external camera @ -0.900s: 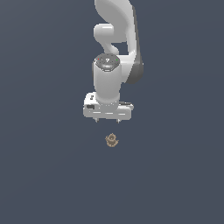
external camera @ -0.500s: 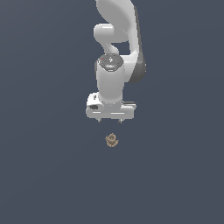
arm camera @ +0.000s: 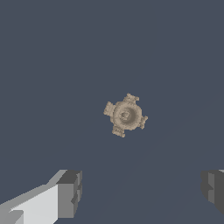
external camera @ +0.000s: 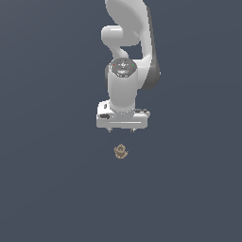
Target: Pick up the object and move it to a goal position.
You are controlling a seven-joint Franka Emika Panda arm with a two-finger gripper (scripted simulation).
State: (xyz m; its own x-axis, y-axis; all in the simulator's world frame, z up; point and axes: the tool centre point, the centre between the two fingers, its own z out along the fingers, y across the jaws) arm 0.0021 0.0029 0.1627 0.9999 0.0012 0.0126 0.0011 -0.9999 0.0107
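**A:** What's on the flat slate-grey tabletop [external camera: 52, 189]?

**B:** One thing only — a tiny tan-brown knobbly object [external camera: 121, 151] with a ringed top and a wider base. It sits on the surface, a little toward the camera from the arm, roughly mid-frame in the exterior view.

**A:** And seen from the wrist?

**B:** Straight down onto it [arm camera: 125, 115]: a round ringed centre with four stubby lugs sticking out like a cross, slightly skewed. Nothing touches it.

**A:** The arm?

**B:** A glossy white jointed robot arm [external camera: 126, 56], wrist pointing down. The white tool [external camera: 121, 131] hangs above the object and just behind it — clear air between them in the exterior view.

**A:** Tool state?

**B:** Spread wide, holding nothing. In the wrist view one dark grey finger pad [arm camera: 70, 193] shows on its white finger at one edge, the other pad [arm camera: 213, 188] at the opposite edge, with bare tabletop across the whole gap. The object lies beyond the fingertips, not between them.

**A:** Object upright?

**B:** Looks so — base down, ringed end up.
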